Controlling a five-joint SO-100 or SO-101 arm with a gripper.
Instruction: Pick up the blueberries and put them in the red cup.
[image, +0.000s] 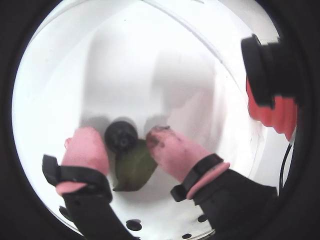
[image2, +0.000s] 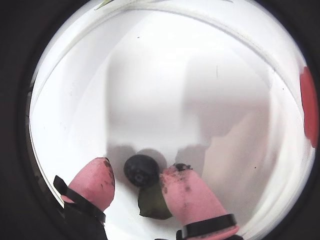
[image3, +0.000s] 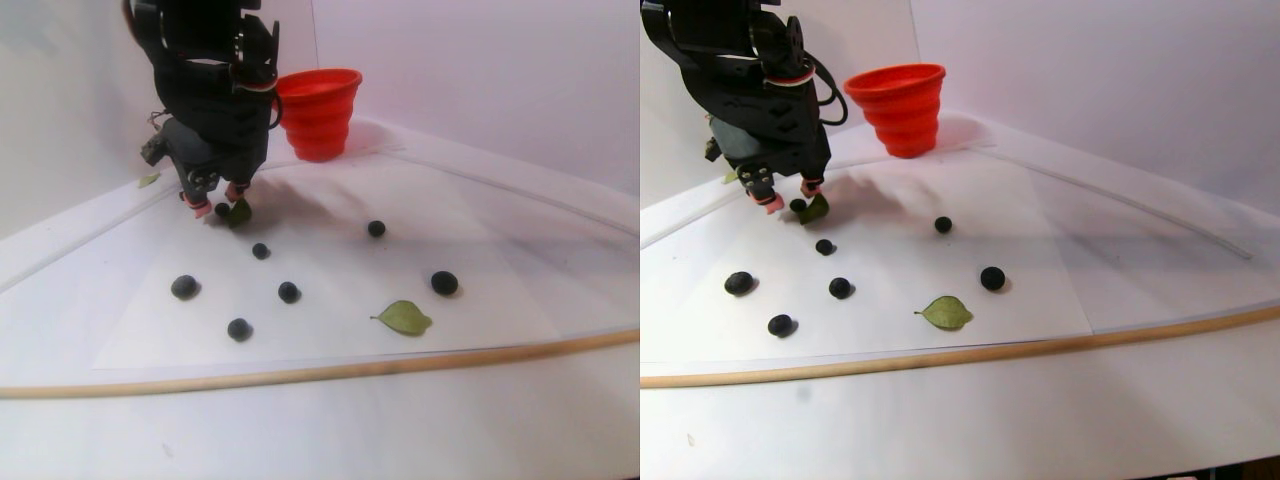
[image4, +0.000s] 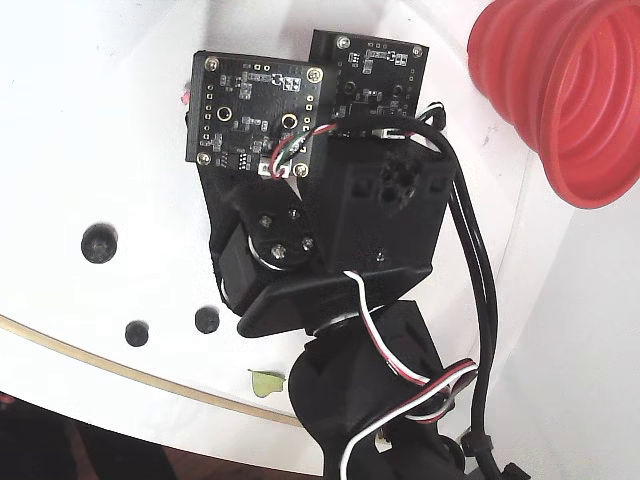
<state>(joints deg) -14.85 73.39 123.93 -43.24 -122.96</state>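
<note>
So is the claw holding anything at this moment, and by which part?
Nothing is held yet. The claw is open, its pink fingertips flanking one blueberry that rests on the white surface beside a green leaf, with gaps visible on both sides.

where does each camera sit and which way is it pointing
Both wrist views: on the gripper, facing down past the pink fingertips at one small dark blue-black blueberry and a green leaf.
Stereo pair view: low at the table edge, facing the arm and the ribbed red cup.
Fixed view: above, looking down on the arm's circuit boards; shares the cup.
</note>
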